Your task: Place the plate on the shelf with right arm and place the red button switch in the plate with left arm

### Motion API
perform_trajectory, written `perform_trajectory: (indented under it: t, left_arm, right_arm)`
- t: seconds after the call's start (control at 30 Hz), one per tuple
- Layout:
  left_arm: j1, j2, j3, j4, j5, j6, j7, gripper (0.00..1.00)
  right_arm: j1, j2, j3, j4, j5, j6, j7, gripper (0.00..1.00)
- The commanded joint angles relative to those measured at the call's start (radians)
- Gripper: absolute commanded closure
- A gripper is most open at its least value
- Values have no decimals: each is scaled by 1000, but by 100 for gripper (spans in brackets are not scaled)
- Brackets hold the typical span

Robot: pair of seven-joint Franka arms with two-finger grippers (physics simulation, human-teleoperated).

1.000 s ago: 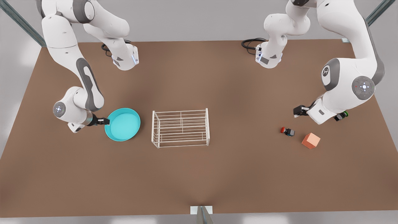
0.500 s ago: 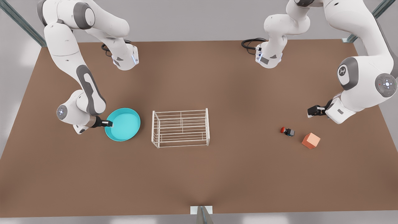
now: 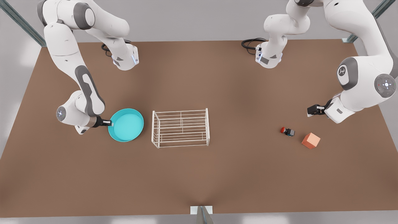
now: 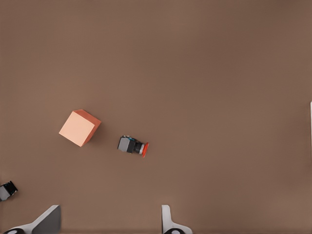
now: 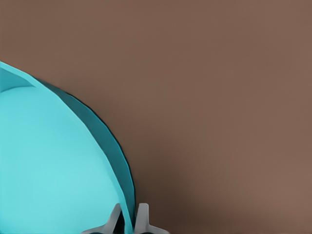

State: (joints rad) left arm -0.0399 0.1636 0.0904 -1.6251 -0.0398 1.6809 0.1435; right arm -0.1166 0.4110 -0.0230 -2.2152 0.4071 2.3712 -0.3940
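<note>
The turquoise plate sits just to the left of the white wire shelf in the front view. My right gripper is shut on the plate's left rim; in the right wrist view the rim of the plate runs between the pinched fingers of this gripper. The red button switch lies on its side on the table at the front view's right, its red cap pointing toward the shelf. My left gripper hovers behind and to the right of it, open; the left wrist view shows the switch ahead of the spread fingers.
An orange cube rests just right of the red switch, seen also as the cube in the left wrist view. A second small dark switch body lies beside the left gripper. The brown table spreads wide in front of the shelf.
The right gripper closed on the plate's rim and has shifted the plate slightly toward the shelf. The left arm swung rightward and back a second ago, then held nearly still.
</note>
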Motion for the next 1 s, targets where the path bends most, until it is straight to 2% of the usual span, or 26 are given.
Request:
perform_trajectory:
  t: [0.0,0.13,0.23,0.33,0.57,0.63,0.7,0.73,0.8,0.87,0.97]
  left_arm:
    - [0,-1,0,1,1,-1,16,0]
    - [0,-1,0,1,1,-3,15,0]
    - [0,-1,0,1,1,-4,13,0]
    - [9,-3,5,2,1,-4,18,0]
    - [11,-4,5,-2,1,-27,13,0]
    - [14,-42,55,-114,0,-27,-25,0]
    - [-55,-30,-12,-151,66,-17,-551,0]
    - [-74,-22,-20,-188,66,37,-685,0]
    - [-21,-4,-9,-228,-43,149,-763,0]
    - [-23,50,-12,-230,-48,249,-1067,0]
    - [-26,73,-15,-222,-35,252,-1242,0]
  right_arm:
    - [0,2,0,0,3,-6,-55,71]
    - [0,17,0,8,3,-4,-57,72]
    - [0,22,0,11,3,-4,-59,83]
    - [0,19,0,12,3,-13,-60,89]
    - [-15,-70,-9,57,3,-219,-63,91]
    - [-23,-109,-15,58,3,-256,-80,91]
    - [-29,-172,-17,66,1,-339,-78,91]
    - [-29,-187,-17,72,1,-369,-78,91]
    - [-29,-228,-17,98,3,-446,-69,91]
    - [-26,-230,-8,166,3,-521,-63,92]
    - [0,-227,2,262,4,-615,-51,92]
